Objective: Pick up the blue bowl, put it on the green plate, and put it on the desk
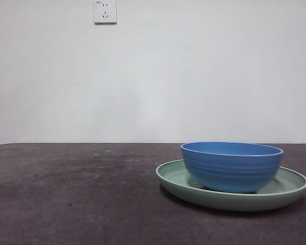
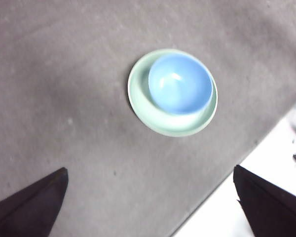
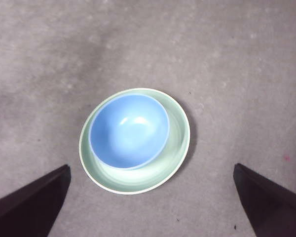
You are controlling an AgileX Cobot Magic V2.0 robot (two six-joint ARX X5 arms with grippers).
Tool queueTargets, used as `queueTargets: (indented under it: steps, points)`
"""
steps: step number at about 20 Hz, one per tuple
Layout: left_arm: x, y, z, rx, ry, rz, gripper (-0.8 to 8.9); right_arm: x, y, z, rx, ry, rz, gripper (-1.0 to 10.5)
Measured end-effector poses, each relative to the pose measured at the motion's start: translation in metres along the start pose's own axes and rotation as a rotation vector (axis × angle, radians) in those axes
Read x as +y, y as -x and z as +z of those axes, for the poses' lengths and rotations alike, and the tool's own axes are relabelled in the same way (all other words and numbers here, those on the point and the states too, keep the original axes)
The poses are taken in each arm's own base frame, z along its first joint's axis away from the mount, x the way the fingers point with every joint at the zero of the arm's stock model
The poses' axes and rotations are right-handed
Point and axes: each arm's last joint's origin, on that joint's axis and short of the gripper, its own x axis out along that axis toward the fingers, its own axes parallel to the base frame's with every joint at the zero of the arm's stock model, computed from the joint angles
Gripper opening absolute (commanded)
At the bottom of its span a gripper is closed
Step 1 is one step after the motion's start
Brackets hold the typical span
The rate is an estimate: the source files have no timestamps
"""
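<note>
The blue bowl [image 1: 232, 166] stands upright inside the green plate [image 1: 290, 189], on the desk [image 1: 71, 194] at the right of the front view. The bowl sits off-centre in the plate. Both also show in the left wrist view, bowl [image 2: 180, 84] in plate [image 2: 143, 106], and in the right wrist view, bowl [image 3: 128, 131] in plate [image 3: 175, 148]. My left gripper [image 2: 150, 207] hangs high above the desk, open and empty, away from the plate. My right gripper [image 3: 150, 205] hangs high above the plate, open and empty. Neither arm shows in the front view.
A white wall with a socket [image 1: 105, 11] stands behind the desk. The desk's edge [image 2: 222, 185] runs near the plate in the left wrist view, with pale floor beyond it.
</note>
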Motion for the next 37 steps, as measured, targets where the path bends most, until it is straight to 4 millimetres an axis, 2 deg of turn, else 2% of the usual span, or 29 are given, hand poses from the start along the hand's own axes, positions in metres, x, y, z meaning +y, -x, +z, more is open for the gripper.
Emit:
queueTargets:
  steps: [4, 8, 14, 20, 22, 24, 26, 37]
  points:
    - [-0.001, 0.004, -0.055, -0.032, -0.019, 0.0, 6.54, -0.004, -0.015, 0.006, 0.06, -0.02, -0.003, 6.0]
    - [0.0, 0.001, -0.098, -0.098, -0.04, 0.0, 6.53, -0.012, -0.038, 0.01, 0.197, -0.069, -0.012, 6.0]
    - [0.001, -0.002, -0.138, -0.174, -0.021, -0.003, 6.54, -0.024, -0.078, 0.017, 0.361, -0.104, -0.02, 6.0]
    - [0.001, 0.0, -0.144, -0.185, 0.006, -0.006, 6.54, -0.04, -0.126, 0.021, 0.442, -0.107, -0.027, 6.0]
    - [0.001, 0.001, -0.145, -0.19, 0.006, -0.006, 6.54, -0.049, -0.147, 0.007, 0.489, -0.111, -0.068, 5.3]
    - [0.001, 0.001, -0.145, -0.19, 0.007, -0.006, 6.54, -0.057, -0.167, -0.01, 0.526, -0.123, -0.077, 5.2]
    - [0.001, 0.001, -0.145, -0.19, 0.008, -0.006, 6.54, -0.062, -0.182, -0.016, 0.529, -0.123, -0.078, 5.2]
    - [0.001, 0.001, -0.144, -0.197, 0.006, -0.006, 6.54, -0.078, -0.226, -0.02, 0.527, -0.114, -0.124, 4.7]
